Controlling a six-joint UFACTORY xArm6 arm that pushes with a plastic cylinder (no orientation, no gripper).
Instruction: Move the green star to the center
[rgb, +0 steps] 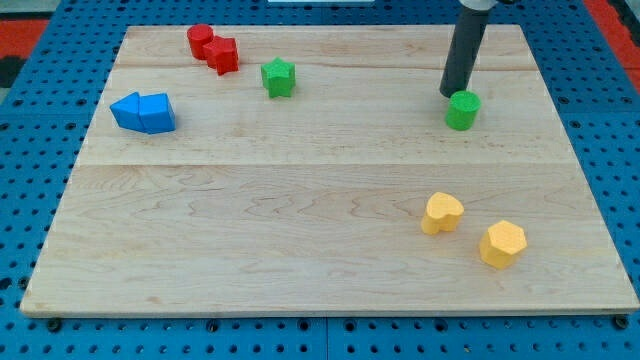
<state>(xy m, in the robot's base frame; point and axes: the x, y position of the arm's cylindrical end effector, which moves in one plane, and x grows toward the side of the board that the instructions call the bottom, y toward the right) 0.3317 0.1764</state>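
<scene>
Green star (279, 77) sits far left of centre on the wooden board (300, 230), apart from everything, just right of the red pair. Count: two green, two red, two blue, two yellow, eight blocks total. Other green is a round cylinder-like block (462, 110) far right. Red: one rounded block (201, 40) and one chunkier block (223, 54), touching each other, far left corner area. Blue: two angular blocks, left one (127, 111) and right one (156, 113), pressed together at the left edge, shapes hard to split. Yellow: heart-like block (441, 213) and hexagon-like block (502, 244), near right, close but apart. No containers; all blocks lie flat on the board, which rests on a blue pegboard surface (30, 150). Dark rod (465, 50) comes down from the far right top; my tip (451, 94) is just behind the green cylinder, at or almost at its far-left edge, contact cannot be told. Tip is well apart from the green star, off to its right. No jaws on this arm, just the rod, so nothing open, closed or gripped
</scene>
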